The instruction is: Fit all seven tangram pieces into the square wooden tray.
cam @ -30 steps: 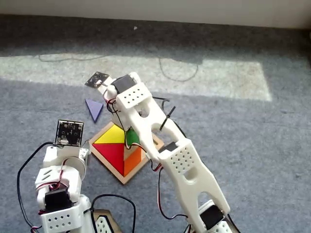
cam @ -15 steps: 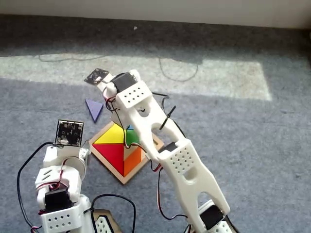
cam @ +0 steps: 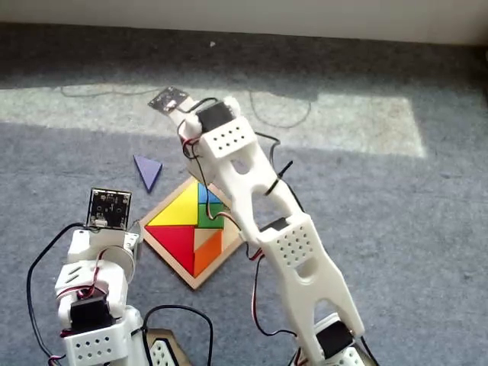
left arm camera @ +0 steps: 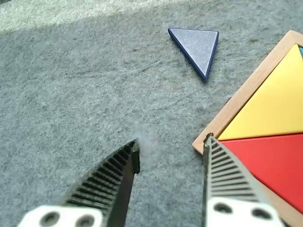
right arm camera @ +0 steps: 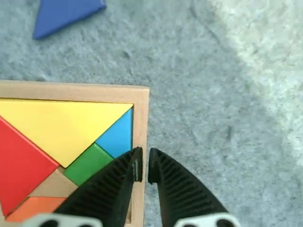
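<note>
You see the tray (right arm camera: pixel 71 91) holding a yellow piece (right arm camera: pixel 61 123), red piece (right arm camera: pixel 19 165), orange piece (right arm camera: pixel 33 208), green piece (right arm camera: pixel 87 163) and blue piece (right arm camera: pixel 116 137). The purple triangle (left arm camera: pixel 196 45) lies on the carpet (left arm camera: pixel 71 85) just beyond the tray's corner. Right gripper (right arm camera: pixel 144 158): nearly closed, empty, over the tray's rim. Left gripper (left arm camera: pixel 171 141): spread wide, beside its corner.

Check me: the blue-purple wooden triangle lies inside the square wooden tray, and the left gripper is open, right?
Not quite. The blue-purple wooden triangle lies outside the square wooden tray, on the grey carpet, apart from its rim, as the left wrist view shows. The left gripper is indeed open.
</note>
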Robot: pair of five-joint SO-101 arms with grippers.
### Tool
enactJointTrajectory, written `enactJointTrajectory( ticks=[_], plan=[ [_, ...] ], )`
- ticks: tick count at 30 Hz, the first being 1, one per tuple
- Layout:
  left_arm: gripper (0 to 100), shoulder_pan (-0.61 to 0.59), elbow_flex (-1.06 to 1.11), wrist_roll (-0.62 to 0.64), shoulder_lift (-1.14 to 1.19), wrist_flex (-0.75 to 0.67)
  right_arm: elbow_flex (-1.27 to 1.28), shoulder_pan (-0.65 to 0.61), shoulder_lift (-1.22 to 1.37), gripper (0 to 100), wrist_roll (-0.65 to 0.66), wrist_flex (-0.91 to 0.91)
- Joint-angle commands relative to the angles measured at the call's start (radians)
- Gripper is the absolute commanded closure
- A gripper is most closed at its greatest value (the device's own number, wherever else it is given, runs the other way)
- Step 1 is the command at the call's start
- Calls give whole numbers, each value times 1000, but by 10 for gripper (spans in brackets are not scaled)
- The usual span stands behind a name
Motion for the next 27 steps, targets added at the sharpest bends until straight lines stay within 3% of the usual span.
enactJointTrajectory(
  ticks=[1,9,20,27],
  plan=[
    [770,-12,-16,3,-13,0,-94,65,-33,993,-15,21],
    [770,-12,-16,3,-13,0,5,153,-271,993,-97,22],
    [767,-12,-16,5,-12,0,687,214,-840,993,-95,12],
    [765,-12,-24,5,-10,5,1104,320,-1156,993,-95,-134]
  ],
)
